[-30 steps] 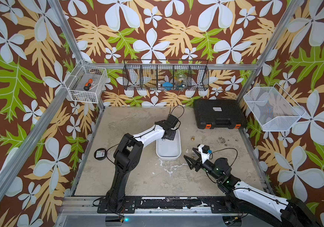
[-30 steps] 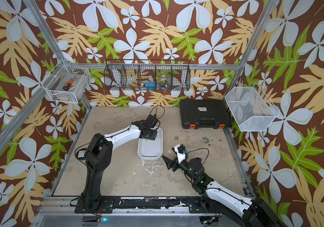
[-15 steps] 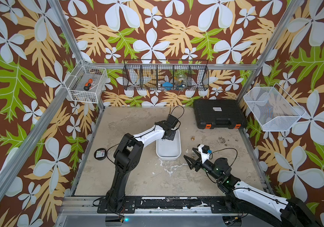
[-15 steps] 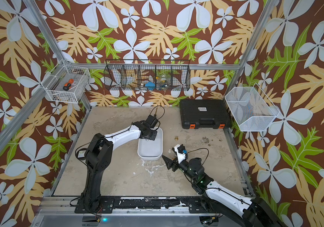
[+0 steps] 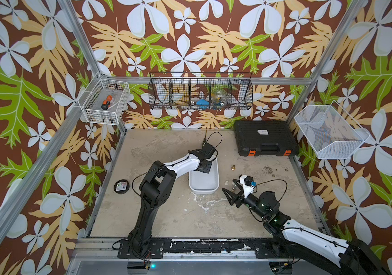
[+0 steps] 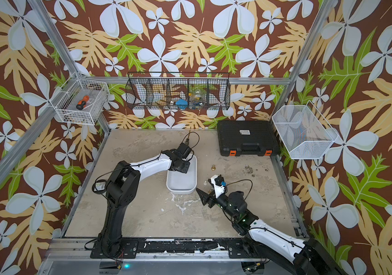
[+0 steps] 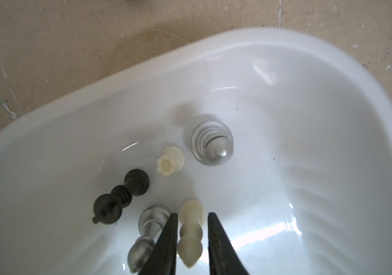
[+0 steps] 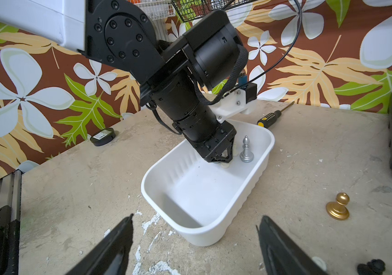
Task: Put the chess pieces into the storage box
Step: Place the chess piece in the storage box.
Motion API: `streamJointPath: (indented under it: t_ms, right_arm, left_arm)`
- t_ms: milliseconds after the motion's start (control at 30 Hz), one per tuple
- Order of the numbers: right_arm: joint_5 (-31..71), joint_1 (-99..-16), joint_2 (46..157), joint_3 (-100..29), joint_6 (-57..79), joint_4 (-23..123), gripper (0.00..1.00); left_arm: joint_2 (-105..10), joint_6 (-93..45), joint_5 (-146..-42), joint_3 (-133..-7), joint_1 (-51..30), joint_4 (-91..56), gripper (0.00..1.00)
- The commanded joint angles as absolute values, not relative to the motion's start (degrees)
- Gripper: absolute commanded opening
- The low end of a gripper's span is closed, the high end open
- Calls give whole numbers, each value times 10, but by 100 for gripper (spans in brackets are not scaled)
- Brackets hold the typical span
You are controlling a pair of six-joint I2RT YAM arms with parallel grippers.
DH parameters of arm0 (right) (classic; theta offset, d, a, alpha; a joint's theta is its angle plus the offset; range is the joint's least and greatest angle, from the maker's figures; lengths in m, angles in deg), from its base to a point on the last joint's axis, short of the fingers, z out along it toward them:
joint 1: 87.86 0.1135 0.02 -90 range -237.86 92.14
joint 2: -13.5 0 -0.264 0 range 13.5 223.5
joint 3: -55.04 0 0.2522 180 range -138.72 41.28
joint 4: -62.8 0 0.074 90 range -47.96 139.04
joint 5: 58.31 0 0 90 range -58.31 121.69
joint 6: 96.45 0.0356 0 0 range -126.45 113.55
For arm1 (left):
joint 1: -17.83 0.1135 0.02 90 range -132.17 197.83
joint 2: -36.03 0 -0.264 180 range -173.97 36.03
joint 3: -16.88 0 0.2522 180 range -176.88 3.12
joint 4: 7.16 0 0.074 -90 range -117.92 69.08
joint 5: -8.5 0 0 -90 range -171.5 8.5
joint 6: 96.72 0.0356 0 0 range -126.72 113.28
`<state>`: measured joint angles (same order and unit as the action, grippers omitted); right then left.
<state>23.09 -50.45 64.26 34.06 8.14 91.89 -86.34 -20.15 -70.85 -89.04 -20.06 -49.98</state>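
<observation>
Top views, storage box: the storage box (image 5: 203, 189) sits in the middle of the surface (image 5: 166, 214), between my two arms, where either can reach it.
Top views, left arm: it is stretched forward with the wrist bent down, so my left end effector (image 5: 205, 166) dips into the far end of the box. From up here I cannot tell its jaw width.
Top views, right arm: it lies low from the near right corner. My right end effector (image 5: 229, 187) is spread wide just beside the box's near right corner and holds nothing.
Top views, loose pieces: a gold pawn (image 5: 233, 167) stands alone to the right of the box. A loose cream piece (image 5: 226, 182) stands near my right fingertips, and I judge it the likely next pick.
Left wrist, end effector: the jaws are narrow, one on each side of an upright cream piece (image 7: 190, 235) on the box floor. White shows along both sides of it, so I read it as let go, not pinched.
Left wrist, contents: a silver bishop (image 7: 211, 142) and a cream rook (image 7: 170, 163) stand upright. A black piece (image 7: 119, 197) and a second silver piece (image 7: 148, 228) stand upright too. All five cluster at the end I reach into.
Left wrist, pose: I point steeply down with my tips low over the floor. I judge that a low release keeps pieces from bouncing out.
Right wrist, end effector: both fingers are far apart, with only the box's near wall and bare surface between them.
Right wrist, pose: I am tilted slightly down and facing the left arm across the box, clear of it.
Right wrist, surroundings: the gold pawn stands upright on the surface, well apart from the box. A screwdriver (image 8: 270, 116) lies behind the box.
</observation>
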Motion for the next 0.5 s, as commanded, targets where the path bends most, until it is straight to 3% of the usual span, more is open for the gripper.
streamJointPath:
  t_ms: [0,467]
  right_arm:
    - [233,-504,643,337,79,934,83]
    - [231,-503,653,332,79,932,83]
  left_arm:
    - [-864,-196,-710,-889,-200,-498,28]
    - [-862,-193,-711,-901,-200,-505,38]
